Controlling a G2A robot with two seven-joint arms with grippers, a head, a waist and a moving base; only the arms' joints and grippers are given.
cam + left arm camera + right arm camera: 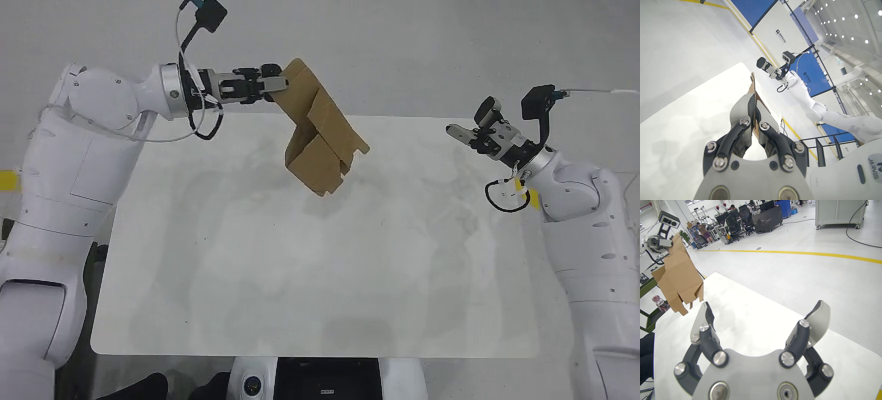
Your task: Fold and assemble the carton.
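One carton (pixel 322 135) dangling over table (pixel 300 300), half-folded, flaps hanging loose; left gripper (pixel 268 84) pinching its edge, right gripper (pixel 458 131) hovering spread, empty; most assembly remaining

left tool (pixel 274 83) grips carton (pixel 322 140) above table (pixel 300 290); right tool (pixel 457 131) apart

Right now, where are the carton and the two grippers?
carton (pixel 322 135), top view, its middle panel.
left gripper (pixel 753 108), left wrist view, between fingertips shut on the carton's edge.
right gripper (pixel 763 308), right wrist view, midway between its open fingertips.
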